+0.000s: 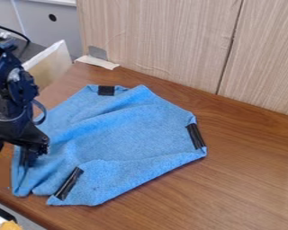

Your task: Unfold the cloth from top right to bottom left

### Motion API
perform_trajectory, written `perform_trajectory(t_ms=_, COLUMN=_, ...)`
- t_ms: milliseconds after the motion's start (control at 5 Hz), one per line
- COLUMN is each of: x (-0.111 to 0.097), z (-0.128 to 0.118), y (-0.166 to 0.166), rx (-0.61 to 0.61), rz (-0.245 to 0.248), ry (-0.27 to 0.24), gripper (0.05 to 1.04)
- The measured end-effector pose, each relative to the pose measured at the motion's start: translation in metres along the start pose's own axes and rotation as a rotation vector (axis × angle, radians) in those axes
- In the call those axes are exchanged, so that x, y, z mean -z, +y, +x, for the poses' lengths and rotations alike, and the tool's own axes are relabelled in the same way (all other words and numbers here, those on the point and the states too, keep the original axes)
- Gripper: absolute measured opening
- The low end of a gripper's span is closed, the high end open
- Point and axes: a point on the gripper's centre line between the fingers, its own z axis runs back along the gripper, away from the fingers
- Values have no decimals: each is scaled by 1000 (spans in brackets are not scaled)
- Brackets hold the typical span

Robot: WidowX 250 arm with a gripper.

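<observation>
Partly beneath the claw (14,152), blue cloth (131,134)

the black arm (13,90) has a looped cable (44,113).

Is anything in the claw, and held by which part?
It can't be told: the claw is at the left edge of the blue cloth, but whether it grips there is unclear.
</observation>
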Motion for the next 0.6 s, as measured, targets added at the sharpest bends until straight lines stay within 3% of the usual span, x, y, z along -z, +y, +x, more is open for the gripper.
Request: perform_trajectory(t_ms=600, x=-55, z=25, y=5, rx=103, rz=33, ry=-112, gripper=1001)
